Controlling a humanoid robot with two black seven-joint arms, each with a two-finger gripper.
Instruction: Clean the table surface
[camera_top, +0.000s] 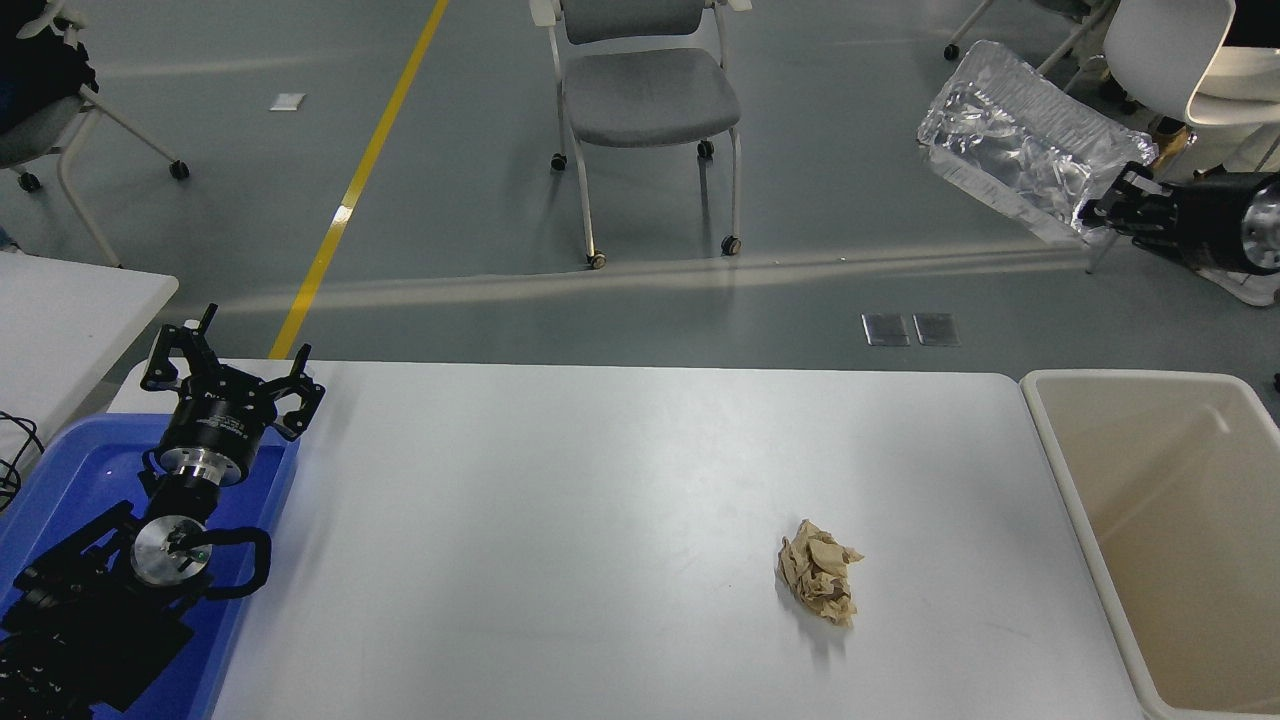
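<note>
Nearest, at lower left: left gripper (232, 385) parked over a blue tray (60, 470), jaws spread wide, nothing between them; idle, out of the working lane. Blue tray flush against the left end of the table surface (560, 520).

Mid-ground: table surface wide, glossy white, spanning most of the lower view. Only a crumpled brown paper wad (818, 571) lying on it, right of centre, nearer the beige bin (1060, 470) than the tray. Bin butted against the table's right end, open-topped, apparently empty; probably set there so rubbish can go straight in with a short reach.

Farther, upper right: right gripper (1103, 207) raised high, beyond the table's far edge and above the bin's far side, jaws clamped on one end of a foil tray (1030, 150). Foil tray tilted, its free end pointing up and left. Likely held high to clear the bin rim before dropping.

Behind: grey chair (645, 95), yellow floor line (360, 170).
</note>
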